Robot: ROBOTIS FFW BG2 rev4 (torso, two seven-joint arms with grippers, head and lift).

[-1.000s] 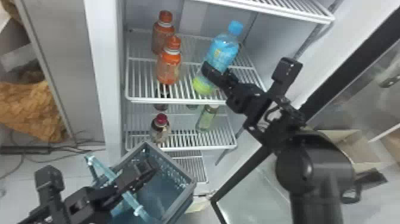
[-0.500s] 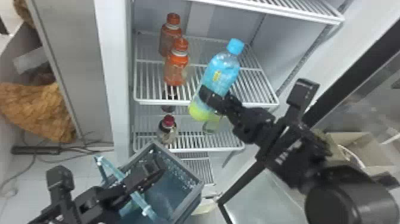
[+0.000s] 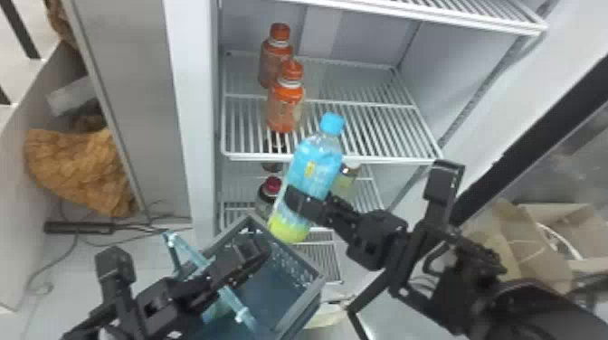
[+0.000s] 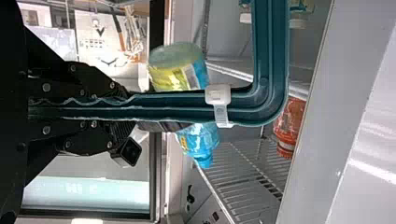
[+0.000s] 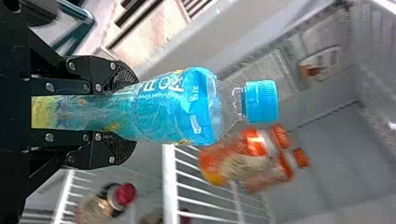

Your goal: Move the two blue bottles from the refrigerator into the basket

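Note:
My right gripper (image 3: 304,203) is shut around the lower half of a blue bottle (image 3: 315,165), held tilted in front of the shelves with its base near the basket's back corner. In the right wrist view that gripper (image 5: 126,113) has the bottle (image 5: 163,109) between its fingers, cap outward. My left gripper (image 3: 258,251) is at the basket (image 3: 301,294); in the left wrist view this gripper (image 4: 128,106) is shut on the basket's teal handle (image 4: 268,79). A pale blue-green shape lies partly hidden inside the basket; I cannot tell what it is.
Two orange bottles (image 3: 286,106) stand on the upper refrigerator shelf (image 3: 371,122). Below are a red-capped bottle (image 3: 272,186) and a pale bottle (image 3: 344,181). The open door is at the right, with cardboard boxes (image 3: 534,244) beyond it.
The right gripper has carried the blue bottle off the upper shelf, outward and down toward the basket. The head view has shifted somewhat; the left gripper remains at the basket.

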